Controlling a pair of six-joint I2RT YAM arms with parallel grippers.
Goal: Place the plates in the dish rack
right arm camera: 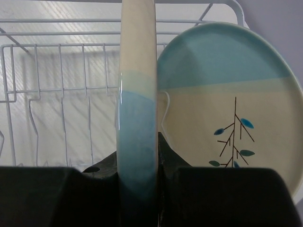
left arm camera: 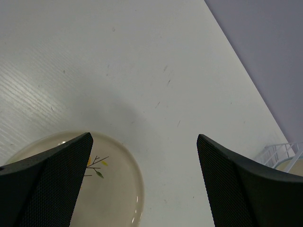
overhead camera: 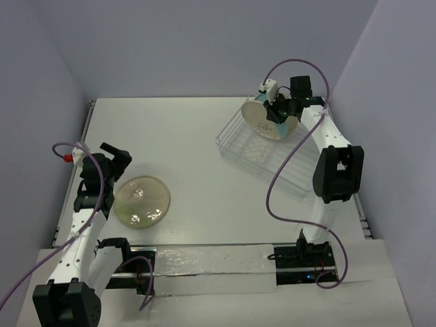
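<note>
A: Room in the dish rack (right arm camera: 59,46)?
B: Standing plate (right arm camera: 227,94) just beside the held plate (right arm camera: 137,118) on one side; bare wire slots on the other.
A: Over the table (overhead camera: 197,143)?
B: Open between rack and flat plate (overhead camera: 141,201); purple cable (overhead camera: 267,197) crosses rack's near corner.

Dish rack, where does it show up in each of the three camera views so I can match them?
Top external: dish rack, right of centre toward the far side.
Left wrist: dish rack, only a corner at the lower right edge.
Right wrist: dish rack wires fill the background behind the edge-on plate.
Shared landmark: the white table, bare in the first two, glimpsed through the wires in the third.
</note>
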